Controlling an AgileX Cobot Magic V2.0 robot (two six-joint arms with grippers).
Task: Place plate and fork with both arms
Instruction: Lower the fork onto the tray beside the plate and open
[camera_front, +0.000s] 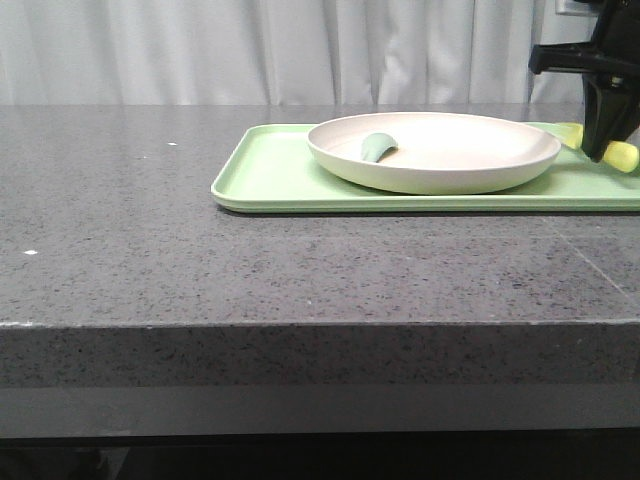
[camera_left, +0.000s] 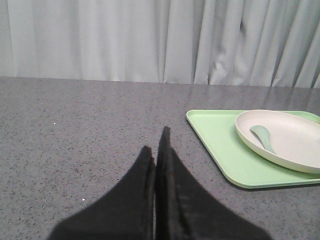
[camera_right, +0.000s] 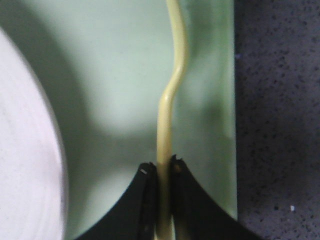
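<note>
The cream-white plate (camera_front: 436, 150) (camera_left: 290, 140) (camera_right: 25, 165) rests on the light green tray (camera_front: 270, 175) (camera_left: 225, 150) (camera_right: 110, 75). A pale yellow fork (camera_front: 620, 155) (camera_right: 172, 90) is at the tray's right end, just right of the plate. My right gripper (camera_front: 600, 150) (camera_right: 163, 167) is shut on the fork, seen edge-on over the tray in the right wrist view. My left gripper (camera_left: 156, 142) is shut and holds nothing, over the bare counter left of the tray; it does not show in the front view.
A muted green spoon (camera_front: 377, 147) (camera_left: 263, 137) lies inside the plate. The grey speckled counter (camera_front: 150, 200) (camera_left: 75, 125) (camera_right: 280, 100) spreads left of and in front of the tray, with its front edge near the camera. White curtains hang behind.
</note>
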